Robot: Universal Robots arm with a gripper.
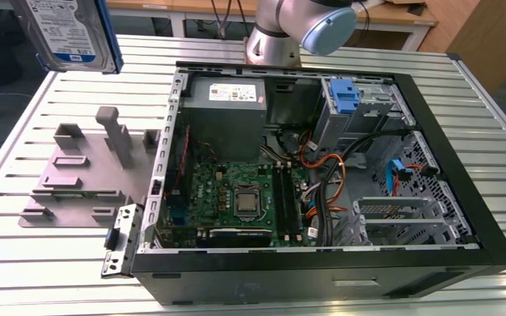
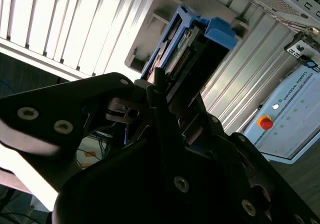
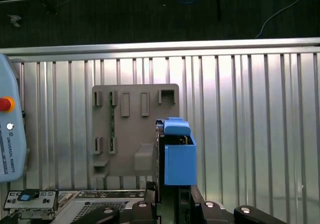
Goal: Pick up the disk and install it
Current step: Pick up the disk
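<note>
**Fig. Pick-up done; carry to the case not yet made.** In the exterior view the disk (image 1: 64,33) hangs in the air with its label showing. It is above the grey fixture (image 1: 82,178) on the table (image 1: 24,263), to the exterior view's left of the open case (image 1: 323,280) and well apart from it.

In the first wrist view I see the disk edge-on, its blue carrier towards the camera, standing out of the gripper (image 3: 174,198). The fixture lies below it, not touching. The claw is pinching the disk: in the second wrist view a dark finger (image 2: 159,92) lies against its side, and nothing else bears it.

I judge the step in hand to be the transfer. Installing calls for bringing the disk over the case wall to the drive bays at the exterior view's right, near the blue bracket (image 1: 345,95) and the silver cage (image 1: 402,214). I cannot tell which bay takes it. The carrier must be turned to line up with the bay's guides and kept clear of the cables (image 1: 337,174) lying beside them.
</note>
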